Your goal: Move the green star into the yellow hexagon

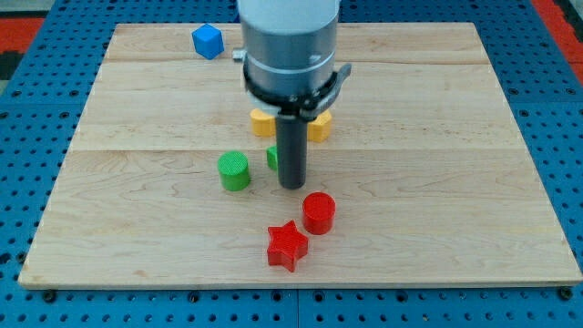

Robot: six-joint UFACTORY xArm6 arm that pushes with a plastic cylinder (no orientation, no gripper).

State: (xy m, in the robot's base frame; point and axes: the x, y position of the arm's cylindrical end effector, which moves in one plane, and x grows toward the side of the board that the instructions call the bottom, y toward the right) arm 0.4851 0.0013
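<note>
Wooden bench (437, 182) is seen from the single camera, set on a blue pegboard (27, 164). No claw is fitted; only a dark rod is carried, so no grasp state applies. My tip (291, 187) is planted near mid-board. Green star (272, 157) is mostly hidden, only a sliver showing, touching the rod's left side. Yellow hexagon (316, 127) is partly hidden behind the rod, just above the star. Green cylinder (234, 170) sits left of the tip. Red cylinder (319, 212) and red star (287, 245) lie below it. Blue cube (208, 41) is at the top left.
</note>
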